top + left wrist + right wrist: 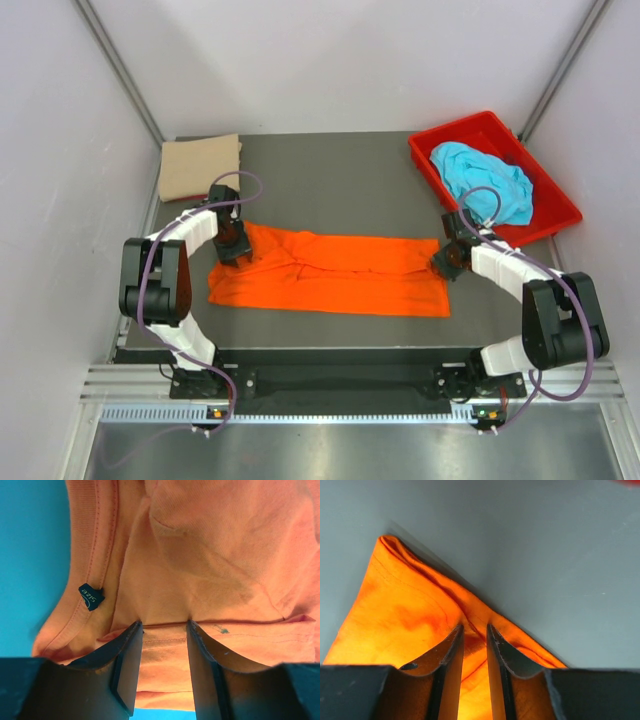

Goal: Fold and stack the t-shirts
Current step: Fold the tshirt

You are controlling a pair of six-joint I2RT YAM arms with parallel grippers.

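Left pincer (165,624), right pincer (475,626) parted over ends, orange t-shirt (340,275) long, creased

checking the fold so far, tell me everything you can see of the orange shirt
The orange shirt is soft, bright orange knit cloth. It lies as a long wrinkled band across the middle of the table, seemingly folded lengthwise. Its collar end is on the left, with a small dark size tag at the neck seam. The left gripper is open over cloth near the collar, and the right gripper is slightly open over the other end. Nothing else touches it.
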